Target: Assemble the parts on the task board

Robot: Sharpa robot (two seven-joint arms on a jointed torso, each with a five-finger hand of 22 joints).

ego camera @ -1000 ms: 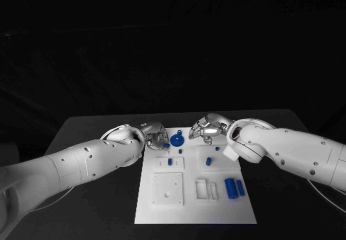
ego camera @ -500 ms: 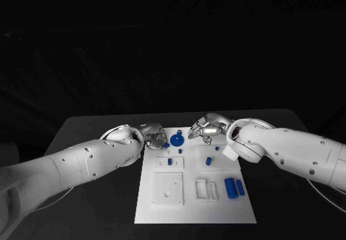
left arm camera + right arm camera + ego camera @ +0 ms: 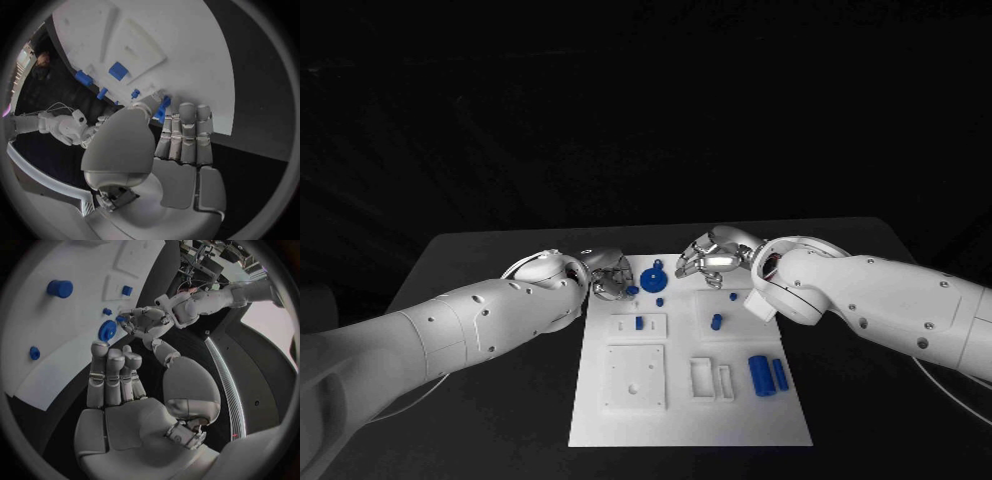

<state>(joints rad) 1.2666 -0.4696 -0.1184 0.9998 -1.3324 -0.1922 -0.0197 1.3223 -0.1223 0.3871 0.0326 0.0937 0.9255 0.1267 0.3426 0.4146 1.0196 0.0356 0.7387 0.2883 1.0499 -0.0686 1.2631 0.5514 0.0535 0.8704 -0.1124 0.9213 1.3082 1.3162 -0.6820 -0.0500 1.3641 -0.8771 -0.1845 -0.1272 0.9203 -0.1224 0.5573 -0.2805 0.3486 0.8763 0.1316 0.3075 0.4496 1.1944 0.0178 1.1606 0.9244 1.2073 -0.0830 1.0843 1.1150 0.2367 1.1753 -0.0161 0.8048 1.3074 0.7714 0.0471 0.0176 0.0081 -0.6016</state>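
The white task board (image 3: 733,420) lies in the middle of the black table. My left hand (image 3: 606,272) is at the board's far left corner. A small blue part (image 3: 633,291) sits between its thumb and a fingertip, and the left wrist view shows that part (image 3: 164,106) not yet pinched. A round blue disc (image 3: 655,279) stands on the board just right of it. My right hand (image 3: 711,258) hovers over the far edge with fingers apart and holds nothing. In the right wrist view, the right hand (image 3: 119,390) faces the left hand (image 3: 150,322) across the disc (image 3: 107,330).
Nearer me, a blue peg (image 3: 640,323) stands in a left plate and another (image 3: 718,322) in a right plate. Two blue blocks (image 3: 762,375) lie side by side at the right. Plain white recessed plates (image 3: 635,378) fill the board's near half.
My left hand has shifted very slightly back at the board's far left corner. The right hand and the parts have stayed where they were.
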